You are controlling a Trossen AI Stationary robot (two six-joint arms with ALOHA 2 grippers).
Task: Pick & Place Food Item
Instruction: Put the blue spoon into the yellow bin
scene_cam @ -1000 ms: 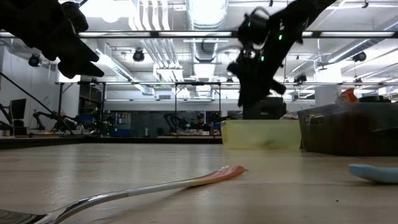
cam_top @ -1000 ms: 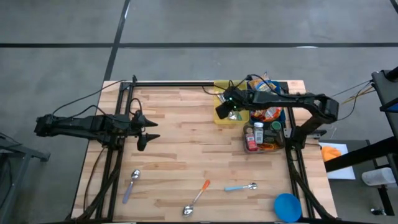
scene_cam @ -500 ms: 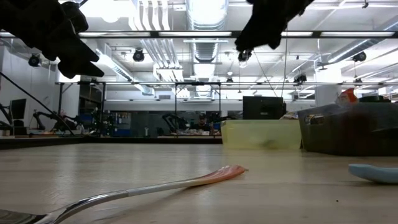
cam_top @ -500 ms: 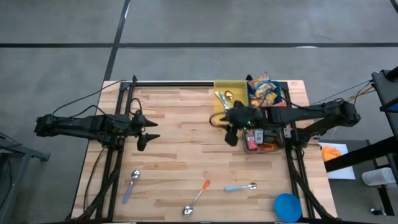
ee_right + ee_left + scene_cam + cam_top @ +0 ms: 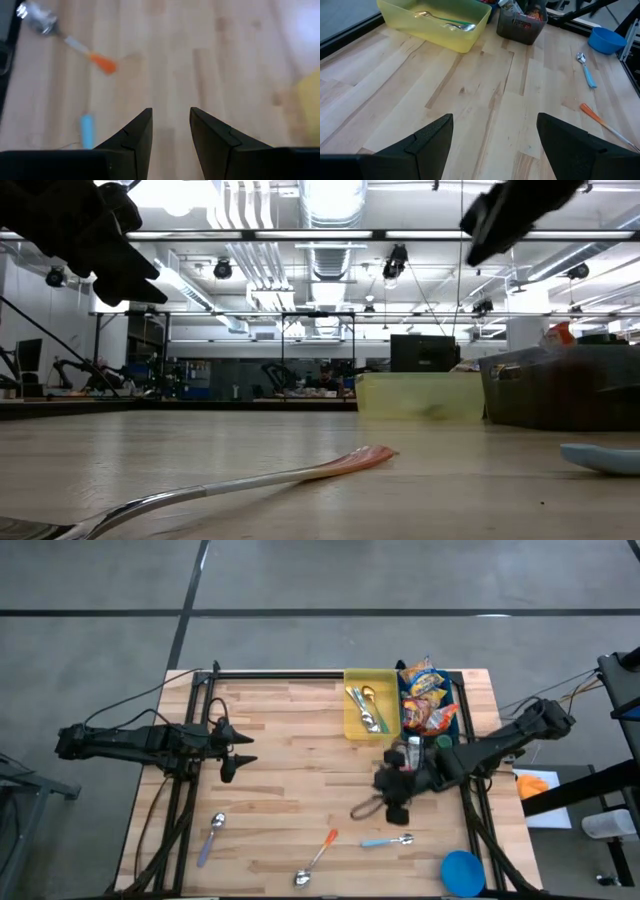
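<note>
High view: my right end effector [image 5: 392, 802] hovers lower-centre right, fingers apart w/ narrow gap, nothing pinched. Food packets [image 5: 425, 695] sit in dark bin [image 5: 458, 710], upper right. Left end effector [image 5: 240, 750] spread wide, centre-left over worktop [image 5: 290, 790].

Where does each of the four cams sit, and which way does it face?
High: overhead, straight down; both arms, left gripper, right gripper.
Low: table height, level across the wood into the room; dark arm parts overhead.
Left wrist: past its open fingers toward the yellow bin.
Right wrist: down at the table past its empty fingers.
Shared: the orange-handled spoon shows in all four.
</note>
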